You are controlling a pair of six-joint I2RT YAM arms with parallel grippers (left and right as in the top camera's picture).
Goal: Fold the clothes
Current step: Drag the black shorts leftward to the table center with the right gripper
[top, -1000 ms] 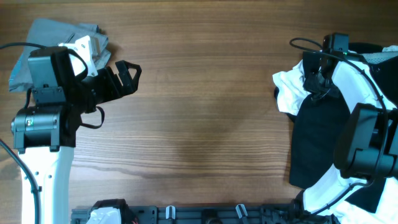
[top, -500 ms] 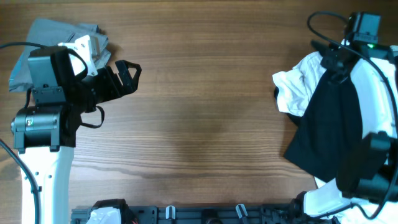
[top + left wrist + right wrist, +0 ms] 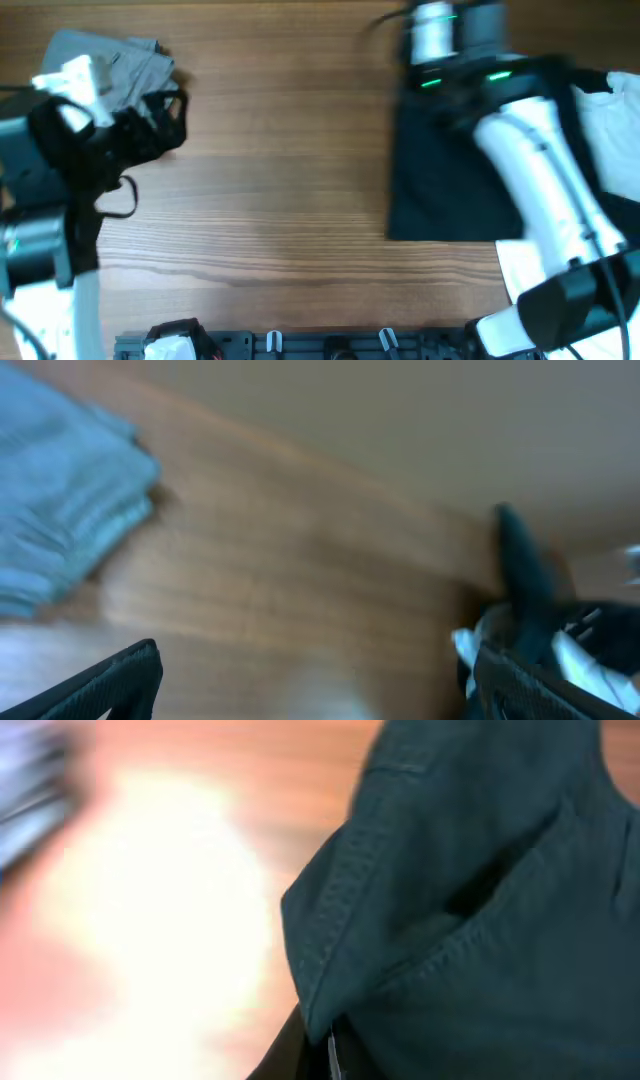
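The black shorts [image 3: 440, 170] hang spread from my right gripper [image 3: 442, 82] over the table's right middle, top edge at the far side. My right gripper is shut on the shorts' seamed edge [image 3: 345, 890], which fills the right wrist view; its fingers [image 3: 325, 1055] are mostly hidden by the fabric. My left gripper [image 3: 165, 112] is open and empty at the far left, next to the grey folded trousers. In the left wrist view its fingertips [image 3: 325, 685] are wide apart over bare wood. All views are motion-blurred.
The grey folded trousers [image 3: 110, 55] lie at the far left corner and show in the left wrist view [image 3: 60, 530]. The large white T-shirt [image 3: 612, 105] lies at the right edge behind my right arm. Wooden table [image 3: 280, 170] spans between the arms.
My right arm has swung left and towards the far edge, dragging the black shorts off the white T-shirt towards the middle. My left arm has shifted a little left.
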